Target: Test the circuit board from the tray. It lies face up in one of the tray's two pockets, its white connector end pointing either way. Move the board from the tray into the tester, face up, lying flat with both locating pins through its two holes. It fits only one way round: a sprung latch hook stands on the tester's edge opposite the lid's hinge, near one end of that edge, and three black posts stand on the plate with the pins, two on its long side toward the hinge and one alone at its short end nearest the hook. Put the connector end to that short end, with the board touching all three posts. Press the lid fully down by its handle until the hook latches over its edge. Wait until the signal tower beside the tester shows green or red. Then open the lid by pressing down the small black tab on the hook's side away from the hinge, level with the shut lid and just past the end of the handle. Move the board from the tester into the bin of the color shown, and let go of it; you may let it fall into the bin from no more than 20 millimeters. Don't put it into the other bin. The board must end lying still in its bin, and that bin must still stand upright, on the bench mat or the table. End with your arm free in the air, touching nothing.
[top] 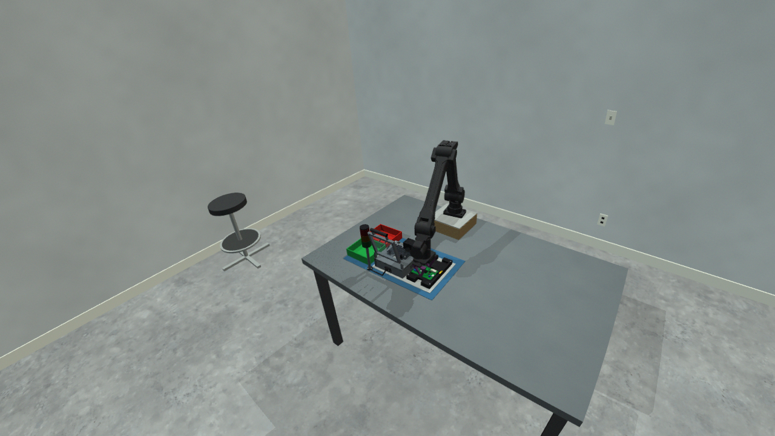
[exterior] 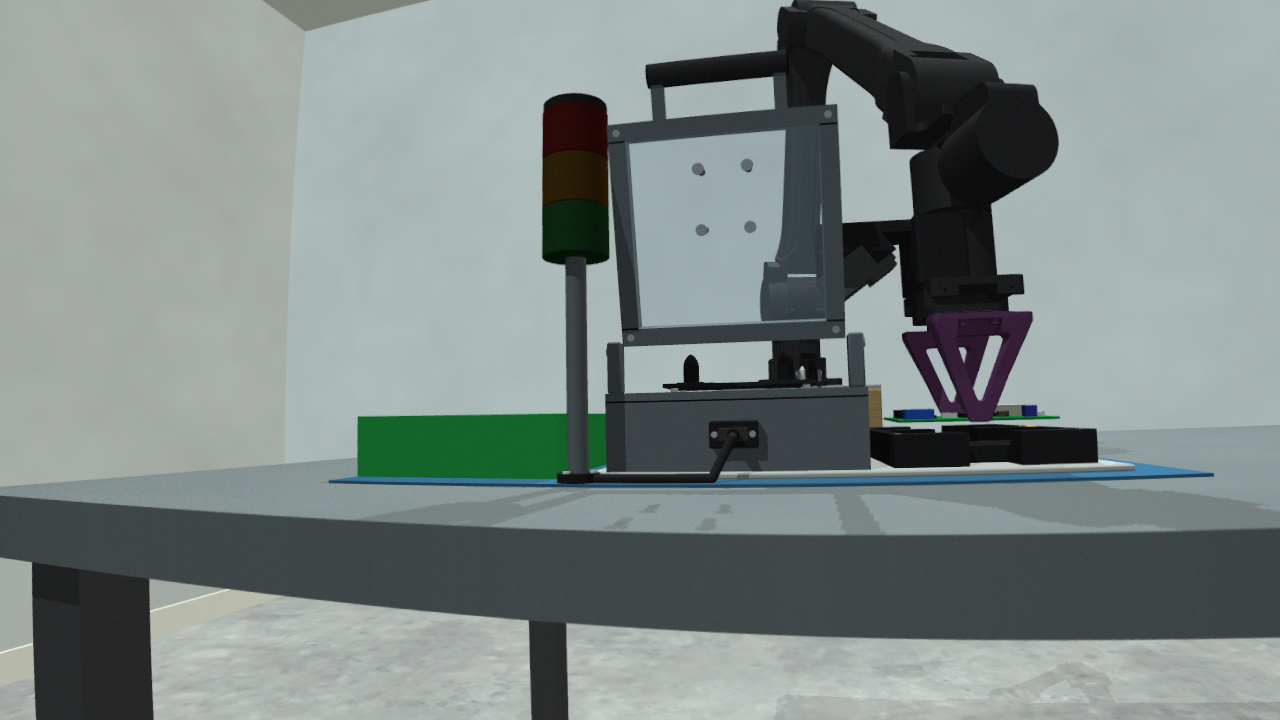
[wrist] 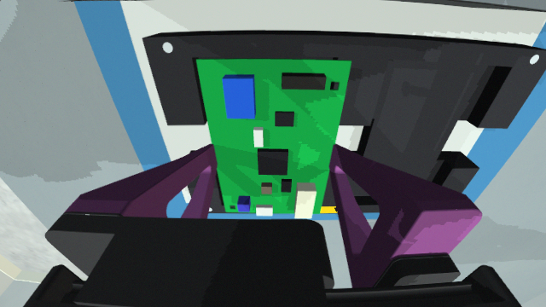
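Observation:
The green circuit board (wrist: 273, 136) lies face up between my purple fingers, its white connector (wrist: 305, 199) at the end nearest the wrist camera. My gripper (wrist: 273, 152) is shut on the board's two long edges. In the side view the gripper (exterior: 971, 413) holds the board (exterior: 1020, 414) level, a little above the black tray (exterior: 984, 445). The tray's other pocket (wrist: 409, 102) is empty. The tester (exterior: 738, 425) stands left of the tray with its clear lid (exterior: 729, 223) raised upright, handle (exterior: 711, 67) on top. The signal tower (exterior: 575, 179) shows no lit lamp.
The green bin (exterior: 465, 445) stands left of the tester, and the red bin (top: 387, 232) behind it. All sit on a blue mat (top: 403, 265) near the table's left corner. The arm's base (top: 455, 222) stands on a block behind.

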